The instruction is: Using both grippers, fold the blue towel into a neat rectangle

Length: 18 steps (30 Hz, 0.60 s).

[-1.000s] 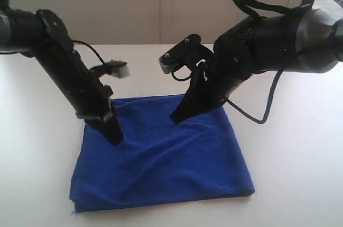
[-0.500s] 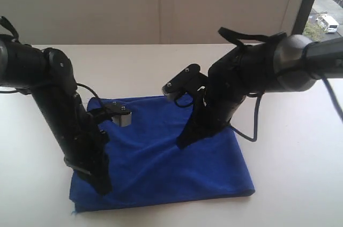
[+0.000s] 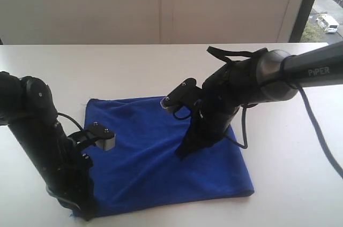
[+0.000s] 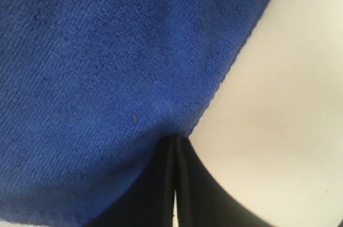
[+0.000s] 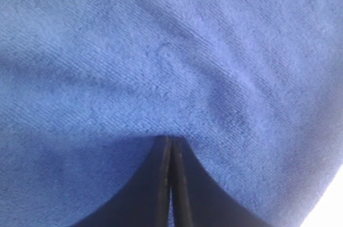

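With both jaws shut and empty, the edge of the blue towel (image 3: 155,157) at the tips of your left gripper (image 4: 176,140) and its middle under your right gripper (image 5: 170,138), press lightly and sweep outward without bunching it.

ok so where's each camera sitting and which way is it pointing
Exterior: off the arms, looking down across the table and blue towel toward a wall; left arm and right arm show.
Left wrist: on the left arm, looking along the shut left pincer at the towel's edge and bare table.
Right wrist: on the right arm, looking along the shut right pincer at towel only.
Shared: both wrist views show closed pincer tips at the towel.
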Available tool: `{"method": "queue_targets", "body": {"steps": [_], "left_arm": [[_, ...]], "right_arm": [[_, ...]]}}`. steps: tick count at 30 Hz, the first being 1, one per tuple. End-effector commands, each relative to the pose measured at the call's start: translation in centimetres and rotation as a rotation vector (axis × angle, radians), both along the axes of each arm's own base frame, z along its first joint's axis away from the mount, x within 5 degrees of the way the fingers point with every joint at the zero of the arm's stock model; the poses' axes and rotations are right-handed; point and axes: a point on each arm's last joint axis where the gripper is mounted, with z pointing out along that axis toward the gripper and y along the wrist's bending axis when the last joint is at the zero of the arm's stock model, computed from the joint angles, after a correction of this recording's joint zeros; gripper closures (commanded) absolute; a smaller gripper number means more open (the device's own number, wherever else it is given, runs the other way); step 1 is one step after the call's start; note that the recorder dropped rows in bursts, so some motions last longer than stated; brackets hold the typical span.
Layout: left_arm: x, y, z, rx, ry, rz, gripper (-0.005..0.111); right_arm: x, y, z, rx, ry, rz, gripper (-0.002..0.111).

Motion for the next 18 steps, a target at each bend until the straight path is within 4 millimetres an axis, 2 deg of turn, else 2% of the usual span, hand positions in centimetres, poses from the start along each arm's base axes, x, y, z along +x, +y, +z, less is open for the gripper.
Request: {"method": "queue_targets", "body": {"steps": [1, 4, 7, 13, 18], "left_arm": [[-0.9, 0.2, -0.4, 0.021, 0.052, -0.011, 0.107], [-0.9, 0.3, 0.2, 0.011, 0.032, -0.009, 0.107], [-0.7, 0.2, 1.7, -0.027, -0.05, 0.017, 0.107], [0.5, -0.1, 5.1, -0.139, -0.294, 0.146, 0.107], [3.4, -0.1, 4.9, -0.153, -0.543, 0.296, 0.107]], "right_arm": [[0.1, -0.4, 0.0, -0.024, -0.014, 0.015, 0.108], [0.3, -0.8, 0.0, -0.024, -0.013, 0.004, 0.108], [0.4, -0.9, 0.5, -0.011, -0.028, -0.011, 0.108], [0.2, -1.0, 3.5, 0.018, -0.094, -0.014, 0.108], [-0.9, -1.8, 4.2, -0.037, -0.018, -0.046, 0.108]]}}
